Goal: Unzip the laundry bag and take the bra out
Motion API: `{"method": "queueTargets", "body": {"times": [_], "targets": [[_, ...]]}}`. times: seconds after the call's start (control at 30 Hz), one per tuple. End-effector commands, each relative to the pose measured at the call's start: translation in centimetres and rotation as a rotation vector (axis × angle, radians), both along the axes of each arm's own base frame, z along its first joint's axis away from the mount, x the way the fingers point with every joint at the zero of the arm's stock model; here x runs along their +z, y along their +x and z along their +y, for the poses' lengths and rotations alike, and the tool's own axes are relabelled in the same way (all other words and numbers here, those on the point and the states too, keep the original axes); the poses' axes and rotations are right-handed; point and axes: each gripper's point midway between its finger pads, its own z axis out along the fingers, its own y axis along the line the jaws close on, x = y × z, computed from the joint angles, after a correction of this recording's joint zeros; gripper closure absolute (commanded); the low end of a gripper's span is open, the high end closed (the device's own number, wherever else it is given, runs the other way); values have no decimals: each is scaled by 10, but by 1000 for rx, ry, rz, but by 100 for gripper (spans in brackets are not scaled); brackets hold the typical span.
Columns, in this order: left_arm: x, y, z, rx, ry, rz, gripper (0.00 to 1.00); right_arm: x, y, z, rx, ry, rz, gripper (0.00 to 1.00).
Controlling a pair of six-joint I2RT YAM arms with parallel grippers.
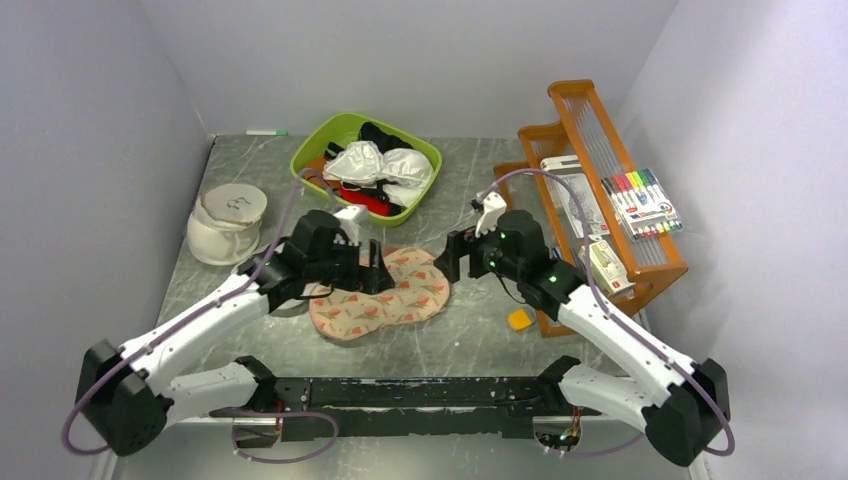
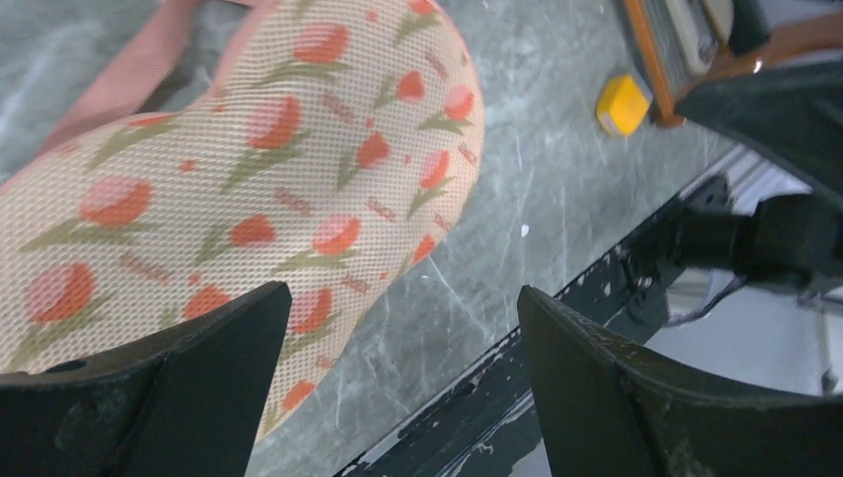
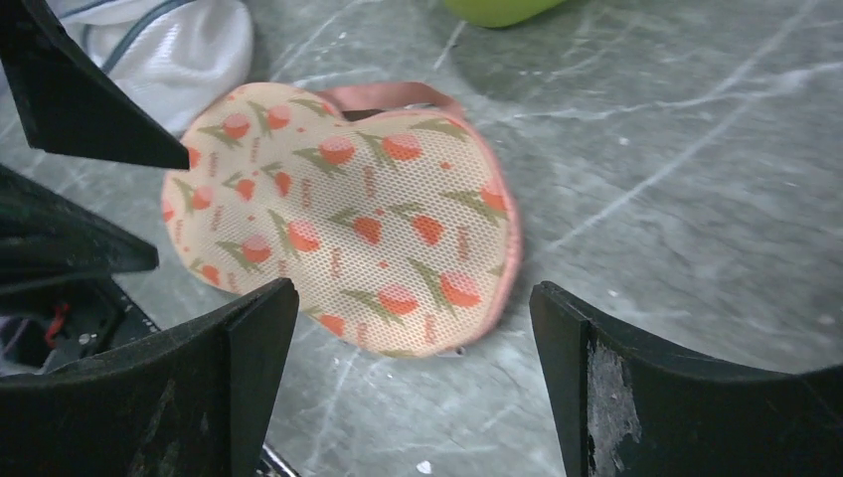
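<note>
The laundry bag (image 1: 385, 292), pale pink with orange-red flowers, lies flat and zipped at the table's middle. In the left wrist view the laundry bag (image 2: 258, 179) fills the upper left. My left gripper (image 1: 372, 268) hovers open over its upper left part; in its own view the left gripper (image 2: 403, 293) holds nothing. My right gripper (image 1: 452, 258) stands open just right of the bag. In the right wrist view the laundry bag (image 3: 348, 219) lies ahead of the empty right gripper (image 3: 415, 288), and a small metal zip pull (image 3: 453, 351) shows at its near edge. The bra is hidden.
A green bin (image 1: 310, 155) at the back holds white bras and red and black garments. White mesh bags (image 1: 228, 222) sit at the left. A wooden rack (image 1: 590, 200) with a marker set (image 1: 640, 203) lines the right side. A yellow block (image 1: 519, 319) lies near it.
</note>
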Motion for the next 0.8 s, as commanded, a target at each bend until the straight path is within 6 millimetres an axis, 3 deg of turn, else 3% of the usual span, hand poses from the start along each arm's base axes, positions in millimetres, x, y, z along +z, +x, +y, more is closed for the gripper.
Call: {"method": "queueTargets", "body": {"times": [0.0,0.2,0.33,0.5,0.7,0.77], "targets": [[13,-5,-47,-225,43,-142,4,11,-2,-40,-121,-103,-58,12],[8,-27,-105,-390,53,-279,4,63,-15,-63,-175,-42,-197,10],[4,-36,-121,-459,119,-470,4,100,-26,-75,-186,10,-303,10],[-3,-37,-126,-513,301,-727,4,136,-45,-96,-227,98,-444,10],[-58,-50,-136,-628,443,-718,1,159,-64,-120,-279,167,-568,10],[-77,-50,-137,-643,494,-688,8,163,-68,-125,-291,184,-595,10]]}}
